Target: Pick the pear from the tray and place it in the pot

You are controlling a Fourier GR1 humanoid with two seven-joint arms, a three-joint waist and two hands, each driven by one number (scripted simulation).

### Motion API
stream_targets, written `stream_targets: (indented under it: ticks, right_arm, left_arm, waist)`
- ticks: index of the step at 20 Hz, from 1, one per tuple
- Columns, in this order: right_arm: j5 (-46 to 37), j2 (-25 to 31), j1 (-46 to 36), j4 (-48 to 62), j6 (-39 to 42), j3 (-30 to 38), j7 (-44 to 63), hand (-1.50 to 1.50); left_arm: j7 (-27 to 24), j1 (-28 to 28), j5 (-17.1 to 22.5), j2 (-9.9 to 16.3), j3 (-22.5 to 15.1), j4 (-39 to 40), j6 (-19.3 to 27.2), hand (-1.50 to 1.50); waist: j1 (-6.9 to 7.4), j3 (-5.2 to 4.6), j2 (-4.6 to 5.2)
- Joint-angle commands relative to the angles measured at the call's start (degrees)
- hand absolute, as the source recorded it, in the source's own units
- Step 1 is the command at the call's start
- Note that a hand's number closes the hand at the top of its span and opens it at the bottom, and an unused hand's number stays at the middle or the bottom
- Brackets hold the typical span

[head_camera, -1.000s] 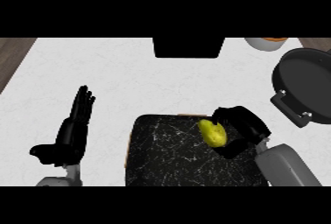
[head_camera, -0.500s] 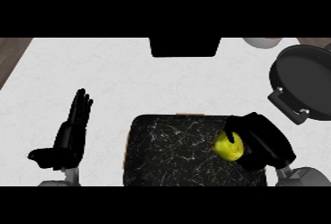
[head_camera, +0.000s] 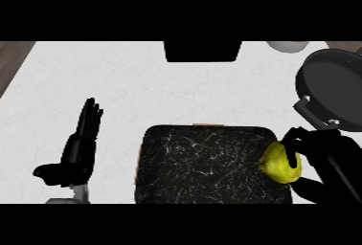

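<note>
Clearly curled round the pear, the right hand, with dark fingers above the fruit and the thumb below it, at the right edge of the black speckled tray. Hard to say whether the pear is already lifted or touching the tray's surface. Just beyond the hand, toward the upper right, the dark pot with its handle pointing down toward the hand, very near to the fingers. Possible trouble from here: knocking the fingers or the fruit against that handle or the rim on the way up, if raised too little before moving across; also slipping of the smooth, rounded pear out of the curl, since much of its left side stays uncovered. Open and still at the view's left, the left hand, fingers straight up, well apart from the tray. Further back, a dark box and a pale bowl at the counter's far edge. No brand, label or writing readable anywhere
</note>
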State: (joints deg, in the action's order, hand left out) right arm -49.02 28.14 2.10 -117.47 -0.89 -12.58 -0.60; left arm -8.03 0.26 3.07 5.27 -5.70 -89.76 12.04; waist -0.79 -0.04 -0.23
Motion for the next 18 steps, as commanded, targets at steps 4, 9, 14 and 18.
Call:
stream_targets:
  ticks: [4,9,14,18]
  right_arm:
    - [1.1,-1.2,-2.2,0.4,2.2,9.8,4.1,1.50]
    - [4.2,1.0,-7.7,10.6,1.8,18.4,0.0,1.50]
    - [6.9,3.4,-12.8,22.9,1.4,24.7,-5.8,1.50]
    - [7.3,6.3,-20.7,35.3,0.8,27.6,-10.3,1.50]
  left_arm:
    - [1.8,0.4,-0.6,-0.6,-0.6,-3.9,-0.1,0.00]
    - [0.6,-1.8,-0.2,-0.8,0.6,1.8,-1.4,0.00]
    - [-1.1,1.6,-1.1,-1.9,-0.7,-1.0,-1.3,0.00]
    - [2.8,-1.0,-1.5,-0.2,0.5,-2.5,-1.6,0.00]
  waist:
    - [0.88,0.04,0.19]
    - [0.89,0.04,0.31]
    - [1.17,0.05,0.30]
    - [1.34,0.06,0.35]
